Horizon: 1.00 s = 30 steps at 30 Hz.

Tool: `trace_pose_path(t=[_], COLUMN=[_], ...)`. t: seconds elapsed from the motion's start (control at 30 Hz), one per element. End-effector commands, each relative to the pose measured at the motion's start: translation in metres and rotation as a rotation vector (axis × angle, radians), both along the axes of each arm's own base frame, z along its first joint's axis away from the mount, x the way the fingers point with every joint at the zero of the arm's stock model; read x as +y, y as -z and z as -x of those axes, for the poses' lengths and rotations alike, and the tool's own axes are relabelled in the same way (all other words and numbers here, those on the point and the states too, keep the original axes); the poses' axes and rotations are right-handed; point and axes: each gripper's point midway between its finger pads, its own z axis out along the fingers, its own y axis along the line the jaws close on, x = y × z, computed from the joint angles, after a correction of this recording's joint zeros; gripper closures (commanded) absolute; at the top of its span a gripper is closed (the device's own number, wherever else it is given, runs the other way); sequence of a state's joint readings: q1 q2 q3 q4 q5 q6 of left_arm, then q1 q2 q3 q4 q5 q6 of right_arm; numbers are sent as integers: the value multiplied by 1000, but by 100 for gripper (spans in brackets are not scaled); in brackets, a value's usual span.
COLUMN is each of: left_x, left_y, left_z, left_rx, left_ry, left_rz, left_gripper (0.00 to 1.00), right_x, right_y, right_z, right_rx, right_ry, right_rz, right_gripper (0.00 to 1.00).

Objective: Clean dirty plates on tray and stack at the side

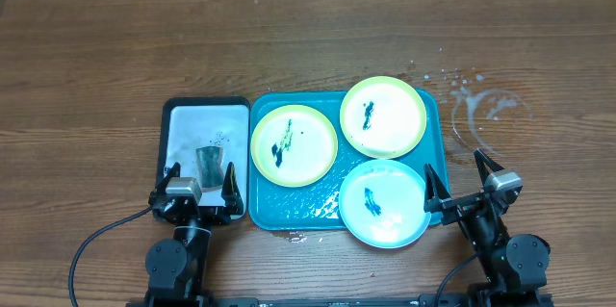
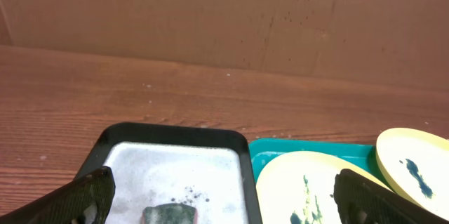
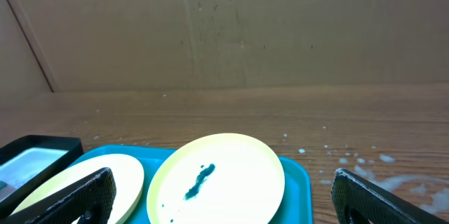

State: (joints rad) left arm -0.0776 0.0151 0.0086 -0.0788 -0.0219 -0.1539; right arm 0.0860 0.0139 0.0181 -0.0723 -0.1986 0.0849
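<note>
Robot lab: two arms at a wood-grain table.

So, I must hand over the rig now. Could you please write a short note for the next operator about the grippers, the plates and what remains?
Left gripper: open, empty, over the near end of the small black-rimmed tray, by the dark sponge-like block.
Right gripper: open, empty, just right of the turquoise tray, beside the pale blue plate.
Plates: the left yellow-green plate, the far yellow-green plate and the pale blue plate all lie on the turquoise tray, each smeared.
Done: nothing; no plate is clean or stacked.
Left: wipe all three, then stack them on the tabletop.
</note>
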Motion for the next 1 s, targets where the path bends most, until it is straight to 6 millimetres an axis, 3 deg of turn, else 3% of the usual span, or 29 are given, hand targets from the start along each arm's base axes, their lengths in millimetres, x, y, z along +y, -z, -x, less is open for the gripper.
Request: trace_pose_path(t=[0.0, 0.5, 0.73, 0.97], left_x=[1, 1, 1, 1], left_y=[-1, -1, -1, -1], left_z=[0, 0, 0, 0], left_rx=[-9, -9, -9, -9], left_ry=[0, 0, 0, 0], left_rz=[-15, -15, -15, -15], left_gripper=[0, 0, 0, 0], right_x=[0, -3, 7, 6], right_y=[1, 1, 1, -4], right_z=[0, -1, 2, 6], right_rx=[-9, -9, -10, 58], right_ry=[1, 18, -39, -37], right_rz=[3, 3, 1, -74], right_gripper=[0, 0, 0, 0])
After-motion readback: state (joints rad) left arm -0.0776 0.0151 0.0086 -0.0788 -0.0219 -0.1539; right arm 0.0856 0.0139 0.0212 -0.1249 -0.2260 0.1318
